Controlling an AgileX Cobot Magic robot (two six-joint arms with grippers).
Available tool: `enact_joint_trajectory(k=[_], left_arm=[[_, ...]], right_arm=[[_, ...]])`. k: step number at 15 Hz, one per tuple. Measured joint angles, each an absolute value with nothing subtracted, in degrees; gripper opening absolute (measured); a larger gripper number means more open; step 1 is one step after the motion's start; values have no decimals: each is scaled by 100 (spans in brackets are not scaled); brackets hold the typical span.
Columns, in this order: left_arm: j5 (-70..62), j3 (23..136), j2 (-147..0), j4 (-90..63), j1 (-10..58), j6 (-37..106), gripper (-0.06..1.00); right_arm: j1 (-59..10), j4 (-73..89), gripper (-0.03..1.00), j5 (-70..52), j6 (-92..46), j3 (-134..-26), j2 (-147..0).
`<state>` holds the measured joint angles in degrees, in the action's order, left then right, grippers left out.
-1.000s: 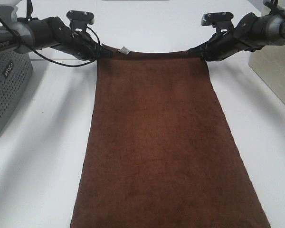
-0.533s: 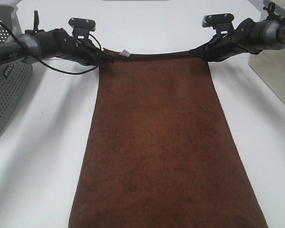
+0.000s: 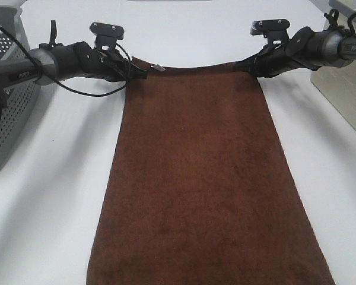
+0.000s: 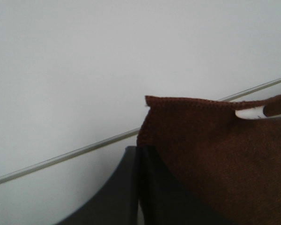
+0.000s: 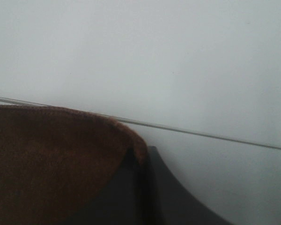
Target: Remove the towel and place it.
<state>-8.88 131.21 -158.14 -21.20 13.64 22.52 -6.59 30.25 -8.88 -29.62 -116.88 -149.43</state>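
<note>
Now I have my left gripper (image 3: 139, 70) and right gripper (image 3: 244, 64) each clamped on a far corner of the towel (image 3: 202, 190), spread over the counter (image 3: 53, 178).

High camera looks down the towel (image 3: 207, 178); both wrist views hug its far corners.

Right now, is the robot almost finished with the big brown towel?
Partway. Done: the towel is out of the grey basket and spread on the white table. In hand: both sets of fingers, left and right, pinch its far corners. Left: letting go.
</note>
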Motion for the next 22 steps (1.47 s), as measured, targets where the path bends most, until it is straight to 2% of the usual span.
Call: enact_joint_trajectory(k=[5,7,8,10,12,14,17,19,20,22], left_arm=[[-768,13121,-15865,-2120,1364,2252,0],[-756,13121,-15865,-2120,1364,2252,2],[-751,13121,-15865,-2120,1364,2252,9],[-745,13121,-15865,-2120,1364,2252,32],[-710,13121,-15865,-2120,1364,2194,59],[-705,13121,-15865,-2120,1364,2131,69],[-1381,13121,-15499,-1948,1364,2126,73],[-2326,13121,-14931,-1862,1358,2120,73],[-3552,13138,-14295,-1805,1358,2005,73],[-4578,13138,-13734,-1398,1358,1564,73]], right_arm=[[-659,3060,3,-991,-2962,-11746,-15017],[-659,3071,23,-985,-2962,-11751,-15017],[-659,3077,35,-985,-2962,-11751,-15017],[-659,3077,61,-985,-2962,-11751,-15017],[-659,3077,72,-1123,-2962,-11751,-15017],[-659,3071,74,-1398,-2962,-11751,-14977],[-659,3060,75,-2166,-2962,-11751,-14439],[-659,3060,75,-2956,-2905,-11751,-13820],[-659,2853,75,-4057,-2704,-11751,-13109],[-653,2298,75,-4916,-2275,-11751,-12324]])
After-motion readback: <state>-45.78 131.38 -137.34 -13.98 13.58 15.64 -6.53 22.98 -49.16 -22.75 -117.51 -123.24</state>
